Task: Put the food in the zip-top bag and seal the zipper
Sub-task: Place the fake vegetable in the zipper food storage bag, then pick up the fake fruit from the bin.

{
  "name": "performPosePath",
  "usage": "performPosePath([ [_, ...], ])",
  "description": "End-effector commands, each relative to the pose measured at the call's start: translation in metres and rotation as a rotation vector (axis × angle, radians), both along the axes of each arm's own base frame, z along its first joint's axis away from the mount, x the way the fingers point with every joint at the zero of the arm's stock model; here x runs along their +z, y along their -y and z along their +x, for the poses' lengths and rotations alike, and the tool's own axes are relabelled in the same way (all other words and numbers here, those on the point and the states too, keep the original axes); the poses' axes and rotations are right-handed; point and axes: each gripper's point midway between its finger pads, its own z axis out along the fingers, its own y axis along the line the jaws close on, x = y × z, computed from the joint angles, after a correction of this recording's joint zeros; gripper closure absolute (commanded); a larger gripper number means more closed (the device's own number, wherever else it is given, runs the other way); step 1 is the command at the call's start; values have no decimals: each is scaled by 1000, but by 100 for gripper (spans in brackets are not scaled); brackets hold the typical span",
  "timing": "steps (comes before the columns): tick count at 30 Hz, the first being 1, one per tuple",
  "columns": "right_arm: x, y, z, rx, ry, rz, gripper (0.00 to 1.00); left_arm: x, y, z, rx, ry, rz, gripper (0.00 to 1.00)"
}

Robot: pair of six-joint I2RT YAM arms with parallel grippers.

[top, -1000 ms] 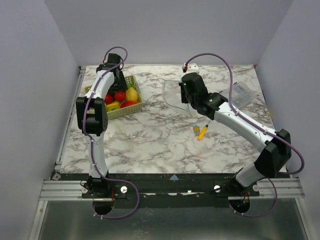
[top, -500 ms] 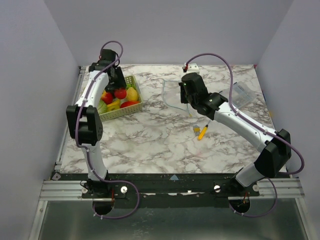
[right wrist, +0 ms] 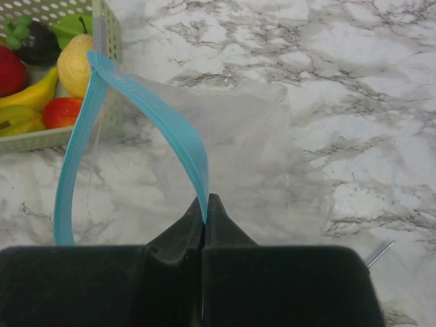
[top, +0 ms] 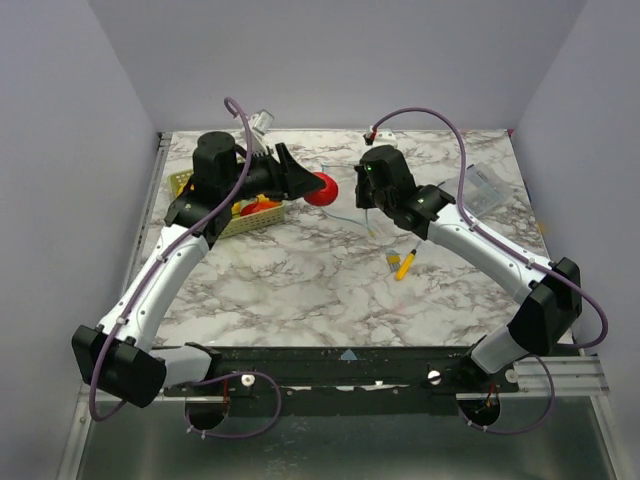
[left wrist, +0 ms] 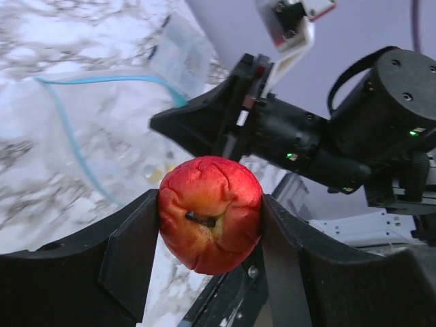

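My left gripper (top: 318,187) is shut on a red toy apple (top: 322,188), held in the air between the green basket (top: 258,217) and the zip-top bag (top: 345,200). In the left wrist view the apple (left wrist: 210,212) sits between both fingers. My right gripper (right wrist: 206,201) is shut on the bag's light-blue zipper (right wrist: 177,126) and holds one lip raised, so the mouth of the clear bag (right wrist: 272,157) gapes toward the basket. More food lies in the basket: a yellow pear (right wrist: 73,63), a banana (right wrist: 27,95) and red pieces (right wrist: 63,112).
A yellow-handled tool with a thin metal shaft lies on the marble right of centre. A smaller clear plastic piece (top: 487,186) lies at the far right. A white block (top: 384,133) sits on my right arm. Walls close three sides.
My left arm has lifted out of the basket with the red apple and swung right toward the bag. My right gripper still holds the zipper and has barely moved.
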Motion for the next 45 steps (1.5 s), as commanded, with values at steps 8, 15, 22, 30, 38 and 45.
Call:
performPosePath([
  [8,27,-12,-8,21,14,159,99,2,49,16,-106,10,-182,67],
  [15,46,-13,-10,6,59,249,100,-34,50,33,-24,-39,-75,65],
  [22,47,-13,-7,1,73,247,100,-38,46,32,1,-23,10,13],
  [30,37,-13,-6,-3,58,225,100,-24,42,26,-10,13,36,1],
  [38,31,-3,-6,-35,63,193,100,-17,-4,34,140,52,101,1],
  [45,32,-2,-8,-29,66,190,100,-62,-88,72,467,-163,20,3],
])
